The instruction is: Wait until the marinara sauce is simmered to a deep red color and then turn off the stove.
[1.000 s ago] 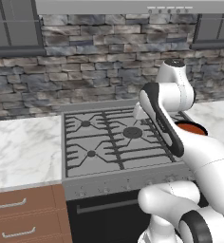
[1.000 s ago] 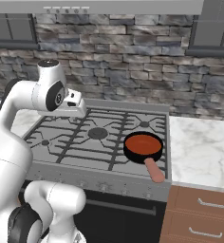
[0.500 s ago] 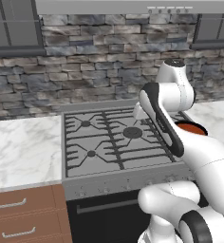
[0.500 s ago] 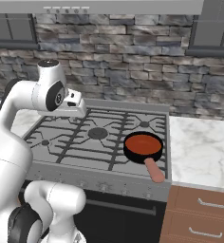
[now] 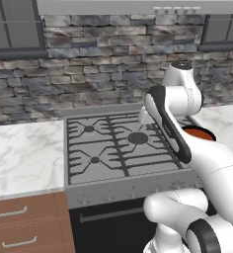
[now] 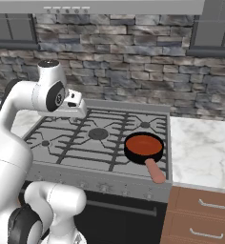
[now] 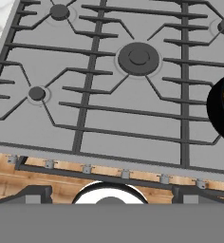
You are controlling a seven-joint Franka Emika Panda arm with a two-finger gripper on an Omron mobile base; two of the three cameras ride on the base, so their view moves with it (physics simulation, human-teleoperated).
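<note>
The marinara sauce (image 6: 143,144) is a smooth red disc in a small black skillet (image 6: 133,153) on the front right burner of the grey stove (image 6: 81,143). The skillet's pinkish handle (image 6: 155,172) points toward the front edge. In the left base view my arm hides most of the sauce (image 5: 201,133). My gripper (image 7: 113,195) hangs open above the stove's front middle, left of the skillet (image 7: 217,111), with nothing between its fingertips (image 7: 34,193). The row of small knobs (image 7: 125,174) runs just beyond them. In the right base view its white hand (image 6: 76,107) sits over the stove's back left.
White marble counters flank the stove on the left (image 5: 24,153) and right (image 6: 205,145). Brown wooden drawers (image 6: 200,214) sit below them. A stone wall (image 5: 103,64) backs the range, with grey cabinets and a hood above. The other burners (image 7: 138,58) carry nothing.
</note>
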